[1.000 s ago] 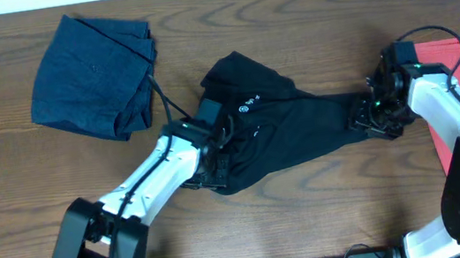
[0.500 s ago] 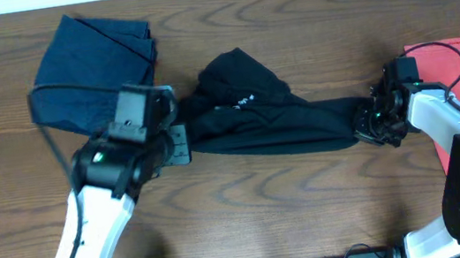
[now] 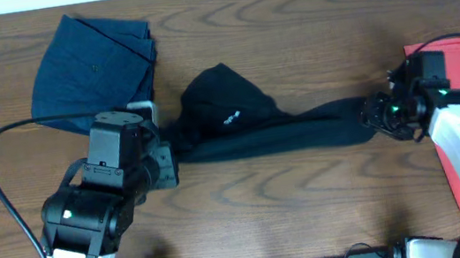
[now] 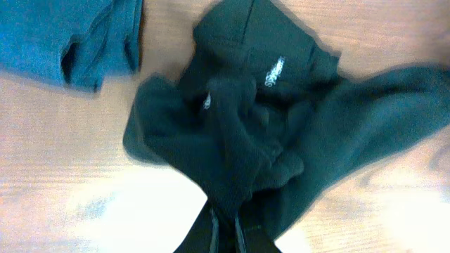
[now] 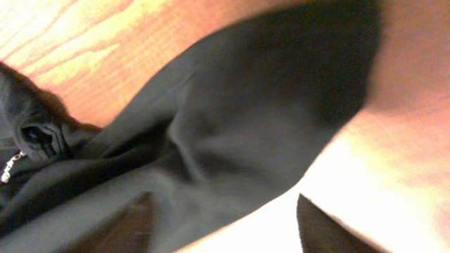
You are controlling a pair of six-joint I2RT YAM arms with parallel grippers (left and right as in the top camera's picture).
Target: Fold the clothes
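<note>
Black T-shirt (image 3: 248, 127) lies just right of the navy garment (image 3: 93, 71), drawn into a rope running away from it. Soft, light, limp, so it bunches rather than holds shape. Left gripper (image 4: 223, 226) is clamped on the bunched near end. Right gripper (image 5: 226, 221) has its jaws spread at the far end, not pinching. Better hold, I reckon: hem corners or shoulders

black T-shirt (image 3: 257, 130) stretched long and narrow, left gripper (image 4: 222, 230) swung leftward, right gripper (image 3: 377, 117) jaws now apart
</note>
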